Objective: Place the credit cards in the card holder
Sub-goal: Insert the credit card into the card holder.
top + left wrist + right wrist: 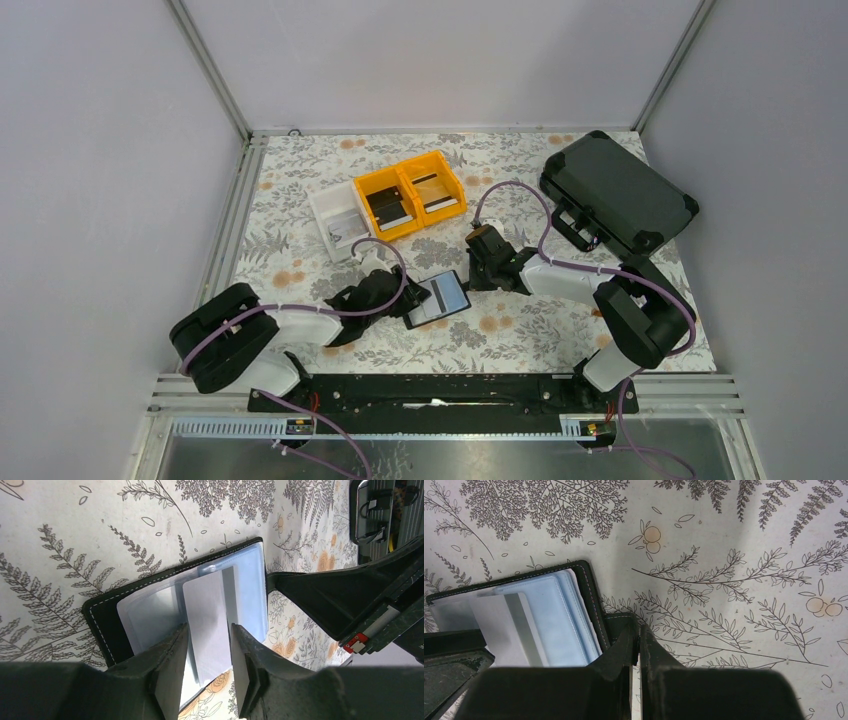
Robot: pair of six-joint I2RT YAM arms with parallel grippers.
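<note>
Card holder lies open between both grippers. The right gripper is clenched on its tab. A credit card, light, stiff and slick, sits half-pocketed between the left gripper's released jaws; best pinched by its long edges.

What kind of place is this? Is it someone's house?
Probably not a home, more likely a robot test booth: plain grey walls held by metal rails, and two robot arms bolted at the edge of a flowery table.
</note>
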